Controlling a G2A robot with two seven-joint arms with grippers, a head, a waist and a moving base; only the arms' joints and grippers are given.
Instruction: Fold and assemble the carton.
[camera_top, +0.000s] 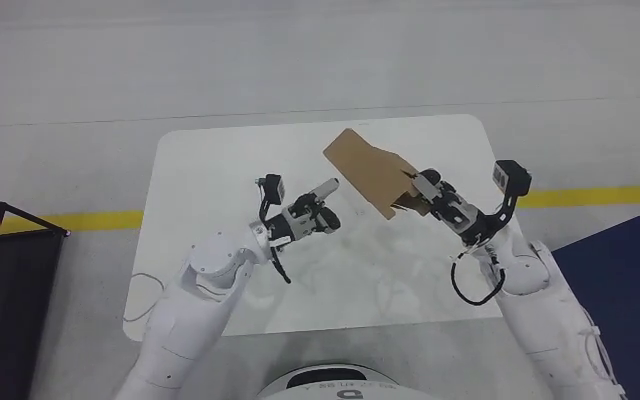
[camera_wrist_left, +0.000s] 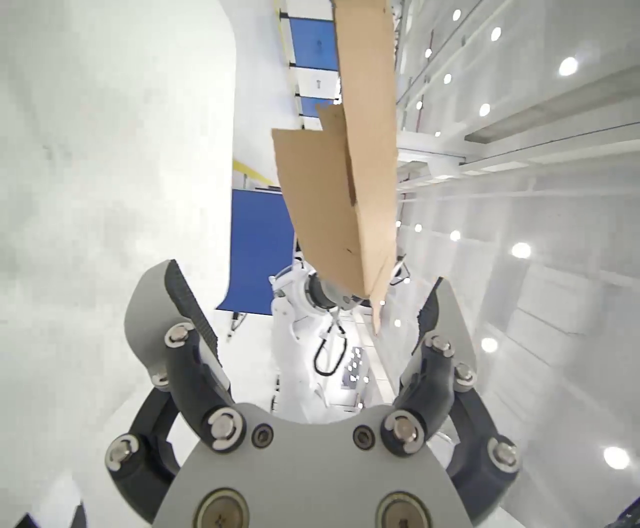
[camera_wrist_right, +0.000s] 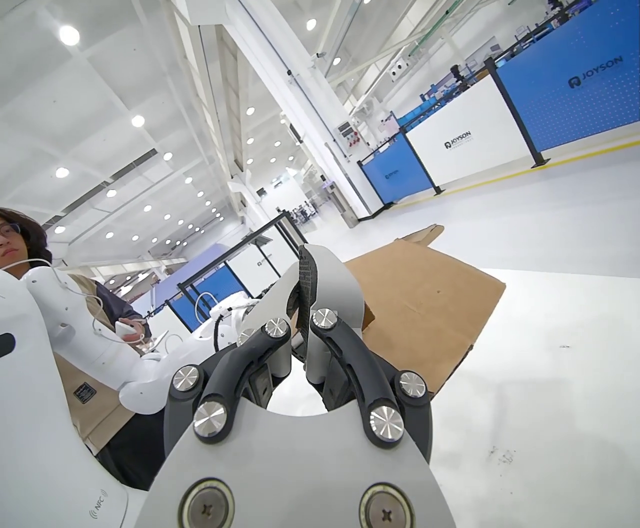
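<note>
**Pinching the carton at one end**

The brown cardboard carton (camera_top: 368, 168) is held by the right gripper (camera_top: 418, 187), whose fingers (camera_wrist_right: 327, 280) are pressed together on the end of the board nearest to them. The carton is not yet opened into a box. It is partly opened, with its panels at an angle to each other, and a short flap stands out beside the pinching fingers. From the fingers it reaches away toward the far edge of the white rounded table (camera_top: 200, 180), and its far corner is close to that edge. This corner does not rest on the table.

The left gripper (camera_top: 322, 203) has its fingers (camera_wrist_left: 180, 295) spread and holds nothing. It points at the carton but is apart from it, with bare table top between them.
</note>
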